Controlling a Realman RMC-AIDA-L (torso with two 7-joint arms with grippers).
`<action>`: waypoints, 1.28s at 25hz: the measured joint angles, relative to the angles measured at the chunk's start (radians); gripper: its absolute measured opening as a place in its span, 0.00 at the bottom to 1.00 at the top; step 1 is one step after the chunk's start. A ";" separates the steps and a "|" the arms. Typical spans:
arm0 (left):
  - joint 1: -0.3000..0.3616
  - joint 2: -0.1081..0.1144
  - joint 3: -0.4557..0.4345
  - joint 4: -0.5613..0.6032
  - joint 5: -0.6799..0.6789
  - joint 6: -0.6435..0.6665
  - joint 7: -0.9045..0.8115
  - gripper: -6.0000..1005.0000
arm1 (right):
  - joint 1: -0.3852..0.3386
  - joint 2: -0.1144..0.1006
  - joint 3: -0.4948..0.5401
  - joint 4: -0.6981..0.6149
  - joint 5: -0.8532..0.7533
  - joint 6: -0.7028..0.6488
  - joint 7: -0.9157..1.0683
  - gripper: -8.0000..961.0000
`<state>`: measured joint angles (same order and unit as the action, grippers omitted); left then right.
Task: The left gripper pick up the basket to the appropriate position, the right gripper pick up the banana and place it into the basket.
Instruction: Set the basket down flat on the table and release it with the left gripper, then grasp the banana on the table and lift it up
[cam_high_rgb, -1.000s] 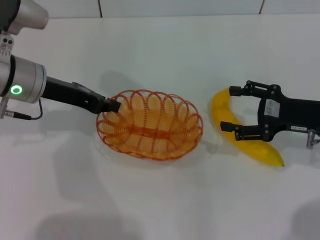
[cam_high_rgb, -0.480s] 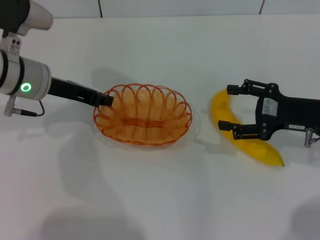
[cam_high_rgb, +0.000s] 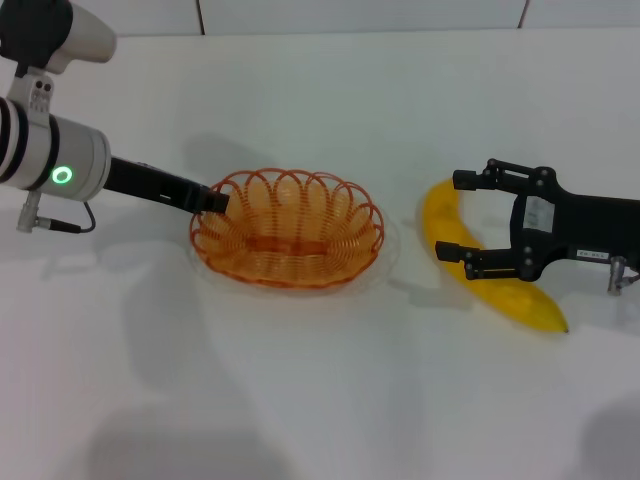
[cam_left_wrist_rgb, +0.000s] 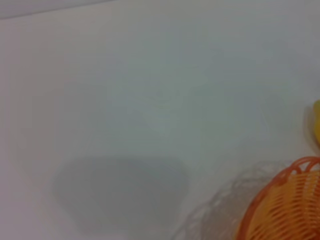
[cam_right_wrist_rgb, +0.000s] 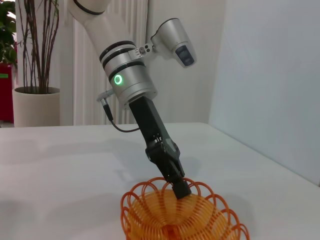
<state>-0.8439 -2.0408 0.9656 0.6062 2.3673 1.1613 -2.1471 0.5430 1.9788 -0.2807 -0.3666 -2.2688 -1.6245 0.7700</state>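
beside the banana (cam_high_rgb: 478, 262), bare basket (cam_high_rgb: 287, 240)

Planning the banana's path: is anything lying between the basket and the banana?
No. In the head view, only bare white table separates the basket from the banana.

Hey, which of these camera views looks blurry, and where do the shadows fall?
Left wrist view: soft, basket edge blurred, a grey shadow patch on the table. Head view: sharper, faint shadows beside the basket and under the banana. Right wrist view: clear, left gripper at the basket rim.
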 joint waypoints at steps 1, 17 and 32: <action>0.000 0.000 -0.001 0.000 -0.001 0.000 0.000 0.17 | 0.000 0.000 0.000 0.000 0.000 0.000 0.000 0.92; 0.002 -0.002 -0.005 0.012 -0.012 -0.013 0.037 0.23 | -0.002 0.000 0.000 0.000 0.000 0.000 0.000 0.92; 0.408 -0.006 0.221 0.391 -0.480 0.015 0.465 0.71 | -0.038 -0.006 0.014 -0.001 0.049 -0.010 -0.004 0.93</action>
<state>-0.4362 -2.0466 1.1869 0.9971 1.8877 1.1763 -1.6823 0.5049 1.9726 -0.2669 -0.3675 -2.2196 -1.6349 0.7657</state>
